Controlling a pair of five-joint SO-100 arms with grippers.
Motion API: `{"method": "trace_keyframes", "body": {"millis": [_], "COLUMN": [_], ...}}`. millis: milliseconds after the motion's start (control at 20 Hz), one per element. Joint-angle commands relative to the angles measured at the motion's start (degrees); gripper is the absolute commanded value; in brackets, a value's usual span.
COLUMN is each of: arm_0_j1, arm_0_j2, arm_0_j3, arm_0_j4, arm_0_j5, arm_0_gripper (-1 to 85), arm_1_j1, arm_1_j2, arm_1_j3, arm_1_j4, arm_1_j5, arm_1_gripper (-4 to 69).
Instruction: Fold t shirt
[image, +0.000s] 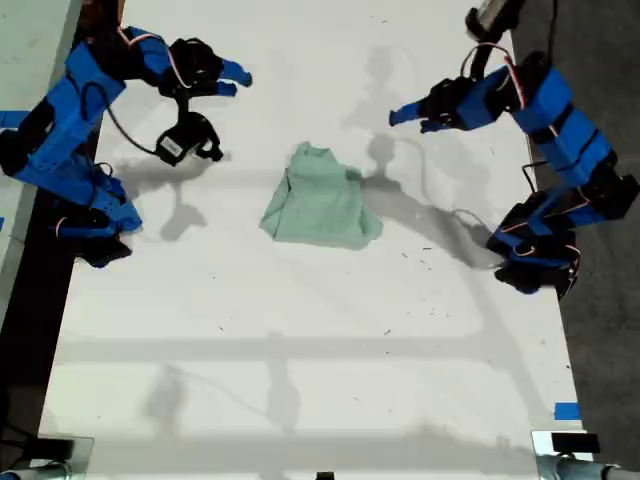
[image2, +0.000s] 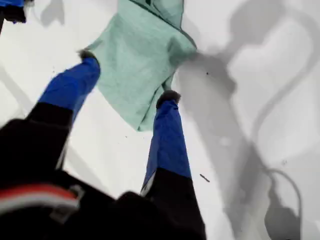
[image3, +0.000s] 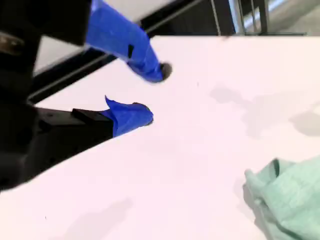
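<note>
The t shirt (image: 320, 205) is a pale mint-green cloth lying bunched and partly folded near the middle of the white table (image: 300, 340). My first gripper (image: 410, 118) is on the arm at the exterior view's right. It hangs open in the air, up and to the right of the shirt, holding nothing. In the first wrist view its blue fingers (image2: 167, 130) frame the t shirt (image2: 140, 55) below. My second gripper (image: 238, 80), at the exterior view's upper left, is open and empty (image3: 154, 92), well away from the t shirt (image3: 290, 200).
Both arm bases stand at the table's side edges, one at the exterior view's left (image: 95, 225) and one at its right (image: 535, 265). A blue tape mark (image: 567, 410) sits by the near right corner in the exterior view. A dark gap runs along the left edge there.
</note>
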Motion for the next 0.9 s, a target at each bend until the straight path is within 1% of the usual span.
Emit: {"method": "trace_keyframes", "body": {"millis": [0,50,100,150,250,300,350,400,450,500,550,600,650,750,850], "arm_0_j1": [5.54,7.56,9.23,10.63,11.69,12.13,12.57,12.39,13.27,15.73,18.28,19.25,18.37,14.77,13.18], "arm_0_j2": [18.54,26.28,34.19,41.4,53.35,59.85,67.68,77.7,81.47,80.24,81.3,79.1,80.77,81.21,81.21], "arm_0_j3": [7.73,16.52,28.04,40.34,61.61,69.96,77.52,84.64,90.7,94.92,100.55,100.81,100.81,100.81,100.81], "arm_0_j4": [-2.11,-5.89,-11.07,-16.44,-24.79,-27.33,-28.21,-26.19,-25.58,-29.53,-34.89,-34.72,-29.88,-22.85,-19.25], "arm_0_j5": [0.18,-1.32,-3.16,-4.57,-7.03,-8.09,-8.96,-11.34,-15.03,-16.44,-18.19,-19.6,-19.95,-20.21,-19.86], "arm_0_gripper": [-0.2,-0.2,-0.2,-0.2,-0.3,-0.3,-0.3,-0.3,-0.3,-0.3,-0.3,-0.3,-0.3,1.0,7.9], "arm_1_j1": [-4.13,-5.27,-5.71,-7.82,-13.71,-16.26,-18.54,-20.65,-22.94,-23.64,-25.05,-25.31,-25.31,-22.76,-21.01], "arm_1_j2": [21.8,29.18,36.21,42.19,51.24,56.34,62.14,68.03,73.74,76.03,75.76,75.85,75.94,76.03,76.03], "arm_1_j3": [11.87,17.93,23.55,29.18,41.4,48.34,55.37,62.84,70.22,76.03,80.07,83.76,86.75,91.32,95.62], "arm_1_j4": [0.09,0.44,1.23,0.97,-1.58,-4.22,-7.03,-10.28,-12.39,-12.74,-13.18,-14.41,-15.64,-16.26,-16.0], "arm_1_j5": [1.58,1.41,2.46,4.13,9.14,10.9,12.13,13.36,14.85,16.7,17.58,17.84,18.02,19.51,21.71], "arm_1_gripper": [-0.1,-0.1,-0.1,-0.1,-0.1,-0.1,-0.1,-0.1,-0.1,-0.1,-0.1,0.0,0.0,0.0,1.2]}}
